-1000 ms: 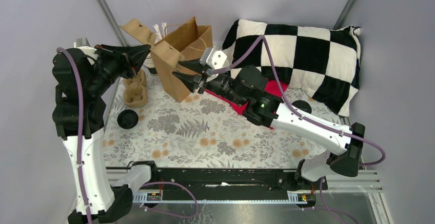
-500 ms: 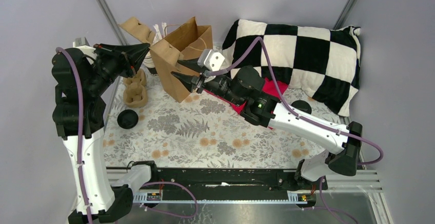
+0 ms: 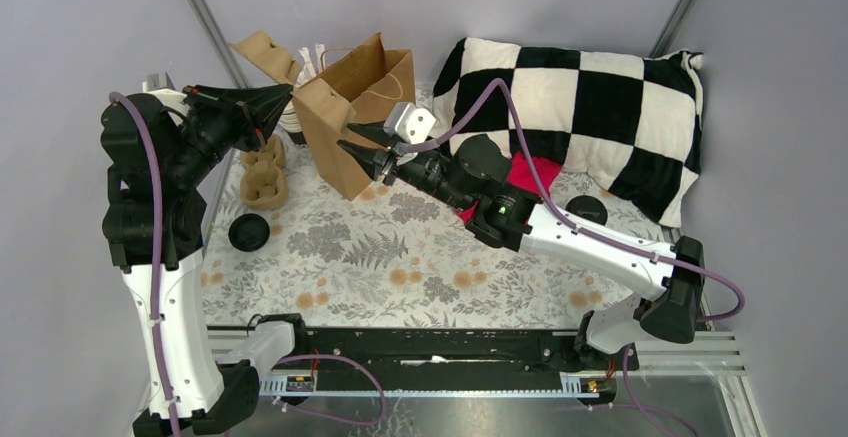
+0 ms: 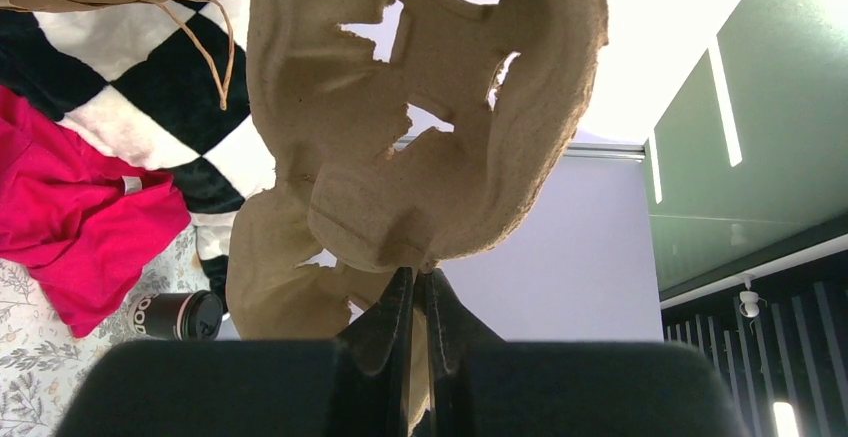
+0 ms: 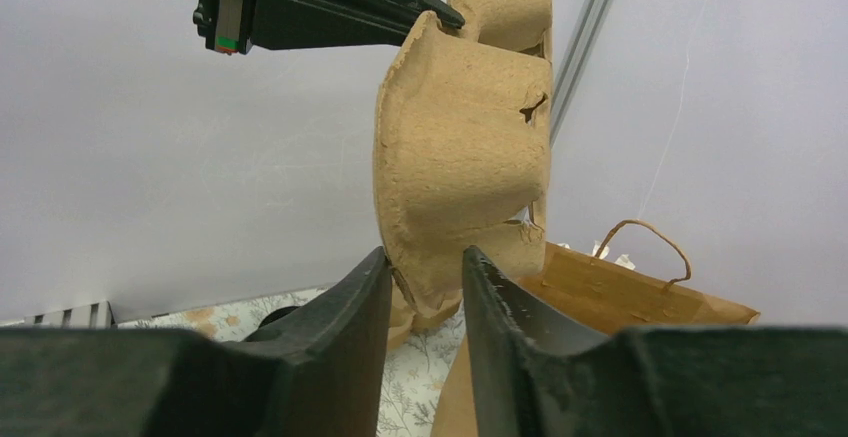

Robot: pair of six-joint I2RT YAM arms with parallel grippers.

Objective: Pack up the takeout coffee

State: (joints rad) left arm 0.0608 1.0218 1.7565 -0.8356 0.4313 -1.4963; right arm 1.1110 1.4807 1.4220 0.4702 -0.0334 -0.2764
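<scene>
The takeout coffee [image 3: 586,209], a dark cup with a black lid, stands on the mat by the pillow; it also shows in the left wrist view [image 4: 180,315]. The brown paper bag [image 3: 360,107] stands open at the back. My left gripper [image 3: 290,97] is shut on a tan pulp cup carrier [image 4: 420,107], held in the air left of the bag. My right gripper [image 3: 342,144] is partly open and closing on the carrier at the bag's near left corner. In the right wrist view its fingers [image 5: 425,257] frame the carrier [image 5: 465,147] between them.
More pulp carriers [image 3: 265,177] are stacked on the mat at the left. A black round lid [image 3: 248,231] lies in front of them. A checkered pillow [image 3: 590,107] and a red cloth [image 3: 528,169] fill the back right. The table's rail runs along the near edge.
My right arm has shifted a little to the left, its gripper still at the bag's corner, uncovering more of the coffee cup. My left gripper and the carrier have not moved.
</scene>
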